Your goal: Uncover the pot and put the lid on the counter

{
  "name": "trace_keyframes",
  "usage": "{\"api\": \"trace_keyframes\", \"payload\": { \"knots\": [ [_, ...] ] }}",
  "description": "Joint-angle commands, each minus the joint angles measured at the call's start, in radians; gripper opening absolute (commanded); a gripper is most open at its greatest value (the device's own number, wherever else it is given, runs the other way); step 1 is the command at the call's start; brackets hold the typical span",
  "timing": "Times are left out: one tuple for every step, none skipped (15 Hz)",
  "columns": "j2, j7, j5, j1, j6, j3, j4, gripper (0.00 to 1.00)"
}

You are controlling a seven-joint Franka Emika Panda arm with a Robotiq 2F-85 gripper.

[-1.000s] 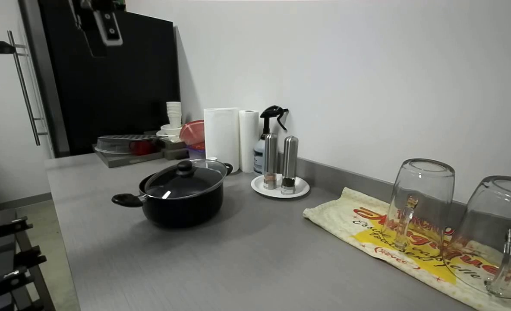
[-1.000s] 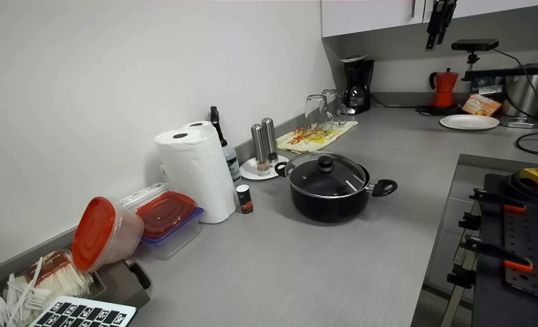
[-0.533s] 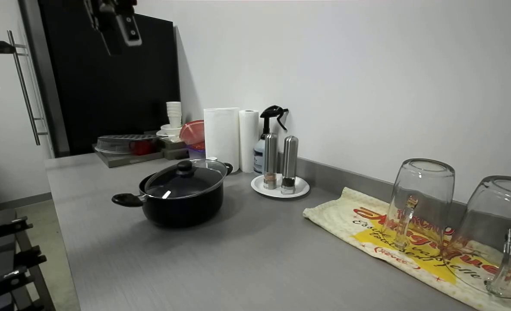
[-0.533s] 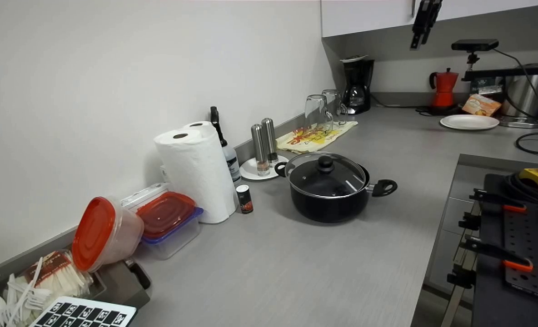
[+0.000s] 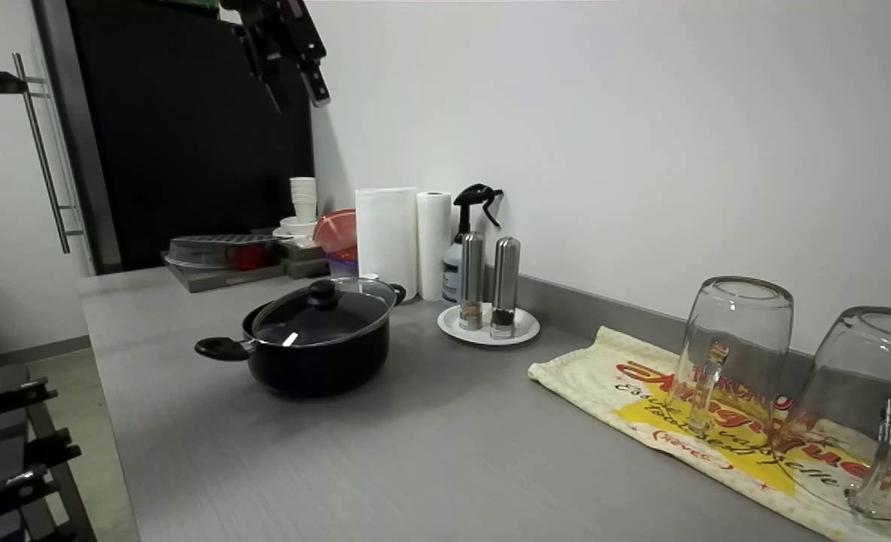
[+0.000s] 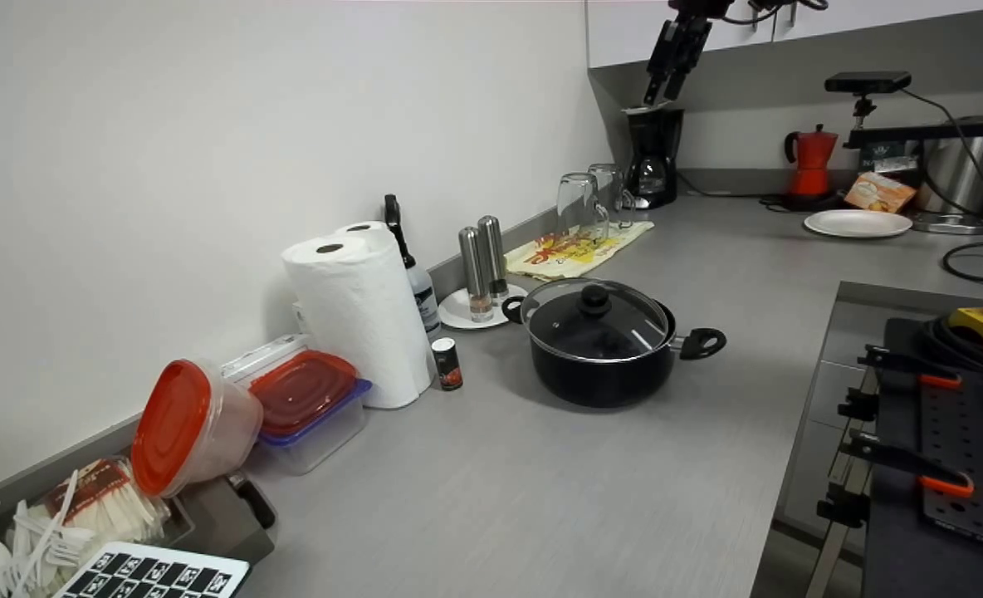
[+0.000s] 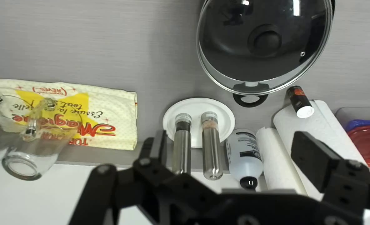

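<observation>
The black pot (image 5: pixel 317 370) stands on the grey counter (image 5: pixel 430 467) in both exterior views (image 6: pixel 599 382). The domed glass lid (image 5: pixel 355 305) with its black knob rests on the pot, set off-centre, so a strip of the pot's opening shows near one handle. The lid also shows at the top of the wrist view (image 7: pixel 235 59), partly cut off by the frame edge. My gripper (image 5: pixel 299 102) is open and empty, high above the counter and apart from the lid; it shows at the top in both exterior views (image 6: pixel 660 98). Its fingers (image 7: pixel 232 136) are spread in the wrist view.
Two metal mills (image 7: pixel 211 147) stand on a white plate (image 7: pixel 199 107) by the wall. A spray bottle (image 7: pixel 244 150), paper towel rolls (image 6: pixel 359 316) and a small black jar (image 6: pixel 447 365) stand near the pot. Glass mugs (image 5: pixel 731 354) stand on a patterned cloth (image 5: pixel 603 376).
My gripper has moved to the right and slightly down in an exterior view, and to the left and slightly down in an exterior view. The pot and lid have not moved.
</observation>
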Motion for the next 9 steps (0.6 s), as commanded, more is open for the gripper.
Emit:
{"api": "trace_keyframes", "payload": {
  "knots": [
    [0.139, 0.001, 0.051, 0.025, 0.05, 0.023, 0.064, 1.0],
    [0.167, -0.002, 0.059, 0.029, 0.052, 0.03, 0.072, 1.0],
    [0.194, -0.003, 0.065, 0.034, 0.055, 0.038, 0.077, 1.0],
    [0.218, -0.005, 0.072, 0.037, 0.054, 0.046, 0.083, 1.0],
    [0.241, -0.006, 0.08, 0.041, 0.053, 0.055, 0.088, 1.0],
    [0.261, -0.007, 0.089, 0.043, 0.054, 0.063, 0.093, 1.0],
    [0.283, -0.007, 0.098, 0.046, 0.054, 0.072, 0.099, 1.0],
    [0.303, -0.005, 0.103, 0.047, 0.058, 0.081, 0.104, 1.0],
    [0.326, 0.001, 0.105, 0.047, 0.059, 0.091, 0.11, 1.0]
  ]
}}
